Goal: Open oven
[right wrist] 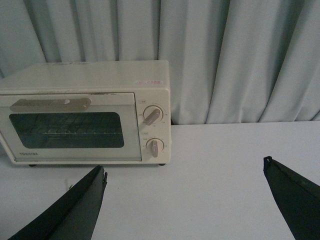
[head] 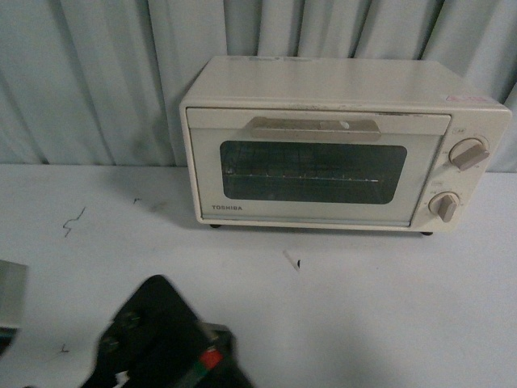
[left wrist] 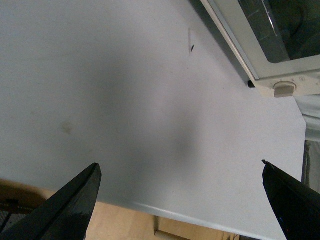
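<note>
The cream-white oven [head: 339, 141] stands at the back of the white table, its glass door shut and the beige bar handle [head: 313, 126] across the top of the door. Two round knobs [head: 468, 153] sit on its right side. A wire rack shows through the window. My left gripper [left wrist: 180, 167] is open over the near table edge, well short of the oven [left wrist: 265, 45]. In the front view only a black part of the left arm [head: 161, 339] shows at the bottom. My right gripper [right wrist: 185, 170] is open, held back in front of the oven [right wrist: 85, 112], toward its right end.
Grey curtains [head: 97, 73] hang behind the table. A small scrap with a black mark [head: 292, 260] lies in front of the oven. Pen marks [head: 73, 222] dot the table's left side. A pale box edge [head: 10, 295] shows at the far left.
</note>
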### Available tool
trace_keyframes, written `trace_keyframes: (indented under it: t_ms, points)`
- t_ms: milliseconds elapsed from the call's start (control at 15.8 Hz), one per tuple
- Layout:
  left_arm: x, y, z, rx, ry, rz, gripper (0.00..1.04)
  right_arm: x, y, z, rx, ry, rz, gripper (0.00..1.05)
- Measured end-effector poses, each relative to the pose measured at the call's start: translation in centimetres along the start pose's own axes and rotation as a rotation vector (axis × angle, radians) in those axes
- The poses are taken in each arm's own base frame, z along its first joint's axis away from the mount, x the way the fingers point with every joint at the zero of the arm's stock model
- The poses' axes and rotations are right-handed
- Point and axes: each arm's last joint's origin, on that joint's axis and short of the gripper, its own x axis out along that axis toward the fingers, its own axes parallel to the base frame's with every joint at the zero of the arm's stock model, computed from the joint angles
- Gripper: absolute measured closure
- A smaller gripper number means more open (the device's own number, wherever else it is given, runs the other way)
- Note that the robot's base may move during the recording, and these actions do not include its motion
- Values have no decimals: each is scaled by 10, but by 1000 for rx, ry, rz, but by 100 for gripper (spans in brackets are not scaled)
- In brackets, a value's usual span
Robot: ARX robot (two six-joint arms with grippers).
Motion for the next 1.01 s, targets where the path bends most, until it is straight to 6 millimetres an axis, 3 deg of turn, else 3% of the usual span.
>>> trace_keyframes:
  t_ms: [190, 507, 633, 760, 887, 1013]
  points:
    - [44, -21, -13, -27, 33, -2, 7, 0, 0, 0, 0, 0, 0, 6]
    - [102, -45, -21, -56, 56, -19, 7, 0, 0, 0, 0, 0, 0, 6]
    - [120, -42, -16, -56, 44, -1, 7, 0, 0, 0, 0, 0, 0, 6]
    - [149, -26, 18, -99, -30, 43, 7, 0, 0, 0, 0, 0, 0, 6]
    - [160, -15, 19, -115, -35, 81, 7, 0, 0, 0, 0, 0, 0, 6]
    - [163, -18, 19, -145, -40, 64, 7, 0, 0, 0, 0, 0, 0, 6]
